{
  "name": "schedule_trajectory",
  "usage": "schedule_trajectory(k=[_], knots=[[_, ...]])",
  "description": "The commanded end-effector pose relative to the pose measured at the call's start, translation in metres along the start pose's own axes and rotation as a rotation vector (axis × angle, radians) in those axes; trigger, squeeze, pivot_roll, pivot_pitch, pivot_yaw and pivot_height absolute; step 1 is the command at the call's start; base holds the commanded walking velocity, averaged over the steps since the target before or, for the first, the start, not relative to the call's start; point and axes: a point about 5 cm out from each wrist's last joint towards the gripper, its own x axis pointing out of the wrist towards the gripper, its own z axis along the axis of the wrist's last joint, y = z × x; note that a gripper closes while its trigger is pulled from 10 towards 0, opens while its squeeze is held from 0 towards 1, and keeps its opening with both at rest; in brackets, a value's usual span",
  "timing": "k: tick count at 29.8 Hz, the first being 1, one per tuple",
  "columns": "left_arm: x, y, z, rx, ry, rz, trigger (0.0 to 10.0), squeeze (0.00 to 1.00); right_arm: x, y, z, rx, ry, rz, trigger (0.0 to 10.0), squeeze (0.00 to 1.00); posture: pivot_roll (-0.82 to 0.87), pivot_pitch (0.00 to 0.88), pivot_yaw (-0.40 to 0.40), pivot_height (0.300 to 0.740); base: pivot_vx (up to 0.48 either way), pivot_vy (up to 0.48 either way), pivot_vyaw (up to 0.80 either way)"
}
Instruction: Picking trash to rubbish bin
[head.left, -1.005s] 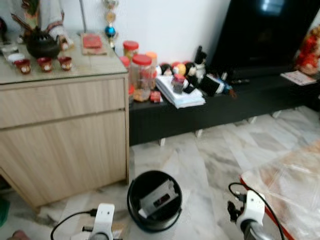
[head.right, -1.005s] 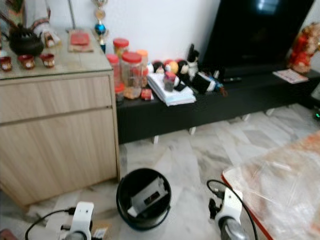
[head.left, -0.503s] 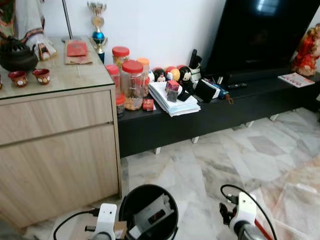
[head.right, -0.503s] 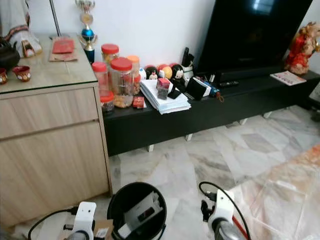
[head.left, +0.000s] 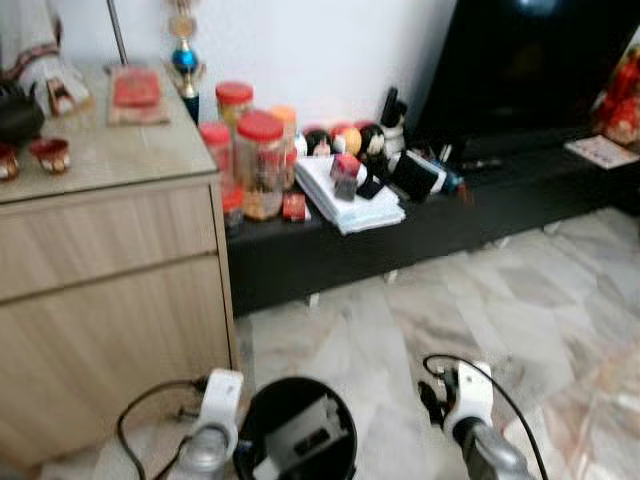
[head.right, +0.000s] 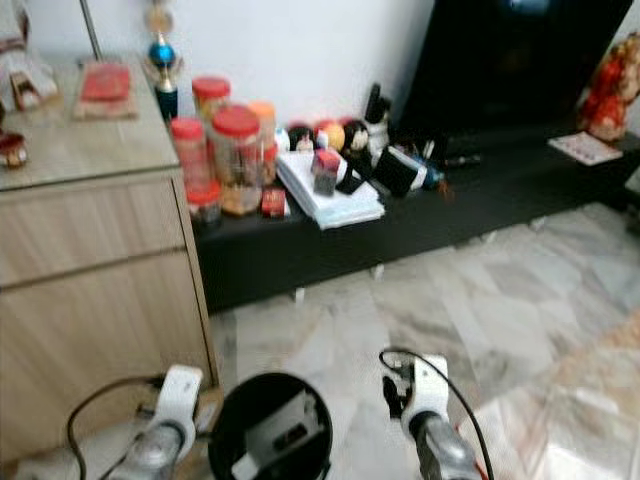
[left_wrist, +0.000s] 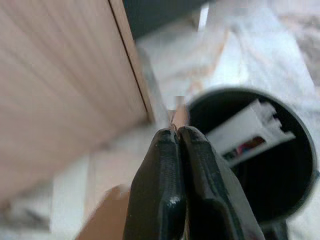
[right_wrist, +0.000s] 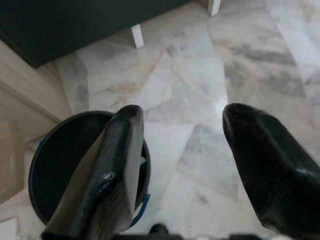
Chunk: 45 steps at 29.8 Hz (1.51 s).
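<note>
Bin (head.left: 297, 440) is sitting on the marble floor (head.left: 420, 310), just beside the front corner of the wooden cabinet (head.left: 110, 270), and it is already holding a pale boxy piece of trash (left_wrist: 247, 132). You are looking at a task that reads as partly done: one item is lying inside, leaning against the bin's inner wall.

Left gripper (left_wrist: 176, 137) is clenching its fingers on a thin tan scrap (left_wrist: 179, 114), maybe cardboard, too blurred to name. You are holding that scrap right at the bin's rim on the cabinet side, not yet over the opening, so it is not in.

Right gripper (right_wrist: 182, 150) is hanging with fingers spread wide and nothing between them, above the floor at the bin's other side.

What you are still needing, by my read: carrying the scrap over the mouth and letting go. More loose trash on the floor is not something you can make out here.
</note>
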Motion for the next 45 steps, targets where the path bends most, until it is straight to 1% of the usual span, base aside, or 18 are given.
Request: schedule_trajectory(k=[1, 3, 4, 5, 6, 7, 10, 12, 15, 18, 19, 22, 25, 26, 31, 35, 37, 45], knots=[[0.005, 0.004, 0.019, 0.047, -0.081, -0.004, 10.0, 0.0, 0.002, -0.009, 0.019, -0.027, -0.069, -0.014, 10.0, 0.0, 0.2, 0.0, -0.136, 0.74, 0.0, 0.0, 0.0], [0.006, 0.004, 0.022, 0.048, -0.094, -0.004, 10.0, 0.0, 0.002, -0.009, 0.02, -0.029, -0.073, -0.012, 10.0, 0.0, 0.2, 0.0, -0.136, 0.74, 0.0, 0.0, 0.0], [0.01, 0.005, 0.043, 0.059, -0.164, -0.007, 10.0, 0.0, 0.004, -0.006, 0.027, -0.041, -0.097, 0.008, 10.0, 0.0, 0.2, 0.0, -0.136, 0.74, 0.0, 0.0, 0.0], [0.01, 0.005, 0.043, 0.059, -0.164, -0.007, 10.0, 0.0, 0.004, -0.006, 0.027, -0.041, -0.097, 0.008, 10.0, 0.0, 0.2, 0.0, -0.136, 0.74, 0.0, 0.0, 0.0], [0.015, 0.005, 0.076, 0.062, -0.27, -0.013, 10.0, 0.0, 0.007, -0.001, 0.039, -0.057, -0.14, 0.045, 10.0, 0.0, 0.2, 0.0, -0.136, 0.74, 0.0, 0.0, 0.0], [0.018, 0.003, 0.098, 0.048, -0.33, -0.034, 10.0, 0.0, 0.01, 0.006, 0.049, -0.073, -0.172, 0.091, 10.0, 0.0, 0.2, 0.0, -0.136, 0.74, 0.0, 0.0, 0.0], [0.02, 0.0, 0.109, 0.029, -0.349, -0.061, 10.0, 0.0, 0.012, 0.012, 0.059, -0.086, -0.201, 0.129, 10.0, 0.0, 0.2, 0.0, -0.136, 0.74, 0.0, 0.0, 0.0], [0.021, -0.005, 0.115, -0.014, -0.349, -0.103, 10.0, 0.0, 0.014, 0.02, 0.068, -0.111, -0.229, 0.173, 10.0, 0.0, 0.18, 0.0, -0.136, 0.74, 0.0, 0.0, 0.0], [0.022, -0.01, 0.117, -0.06, -0.333, -0.136, 10.0, 0.0, 0.016, 0.031, 0.081, -0.14, -0.268, 0.247, 10.0, 0.0, 0.17, 0.0, -0.135, 0.74, 0.0, 0.0, 0.0], [0.022, -0.013, 0.116, -0.078, -0.321, -0.153, 10.0, 0.0, 0.016, 0.038, 0.087, -0.156, -0.295, 0.291, 10.0, 0.0, 0.17, 0.0, -0.136, 0.74, 0.0, 0.0, 0.0], [0.023, -0.014, 0.116, -0.102, -0.31, -0.162, 10.0, 0.0, 0.017, 0.042, 0.092, -0.179, -0.305, 0.318, 10.0, 0.0, 0.17, 0.0, -0.136, 0.74, 0.0, 0.0, 0.0], [0.023, -0.016, 0.117, -0.134, -0.303, -0.173, 10.0, 0.0, 0.016, 0.045, 0.094, -0.201, -0.314, 0.337, 10.0, 0.0, 0.16, 0.0, -0.138, 0.74, 0.0, 0.0, 0.0], [0.023, -0.02, 0.117, -0.175, -0.294, -0.202, 10.0, 0.0, 0.015, 0.051, 0.102, -0.221, -0.346, 0.394, 10.0, 0.0, 0.15, 0.0, -0.139, 0.74, 0.0, 0.0, 0.0], [0.023, -0.022, 0.117, -0.178, -0.287, -0.215, 10.0, 0.0, 0.014, 0.052, 0.103, -0.247, -0.348, 0.422, 10.0, 0.0, 0.15, 0.0, -0.141, 0.74, 0.0, 0.0, 0.0], [0.023, -0.027, 0.11, -0.225, -0.251, -0.246, 10.0, 0.0, 0.01, 0.056, 0.102, -0.314, -0.338, 0.493, 10.0, 0.0, 0.13, 0.0, -0.145, 0.74, 0.0, 0.0, 0.0], [0.021, -0.033, 0.102, -0.25, -0.22, -0.279, 10.0, 0.0, 0.009, 0.054, 0.095, -0.348, -0.309, 0.508, 10.0, 0.0, 0.13, 0.0, -0.149, 0.74, 0.0, 0.0, 0.0], [0.021, -0.035, 0.101, -0.256, -0.215, -0.289, 10.0, 0.0, 0.008, 0.054, 0.094, -0.347, -0.305, 0.508, 10.0, 0.0, 0.13, 0.0, -0.149, 0.74, 0.0, 0.0, 0.0], [0.019, -0.045, 0.094, -0.345, -0.178, -0.352, 10.0, 0.0, 0.007, 0.056, 0.09, -0.381, -0.291, 0.526, 10.0, 0.0, 0.12, 0.0, -0.148, 0.74, 0.0, 0.0, 0.0]])
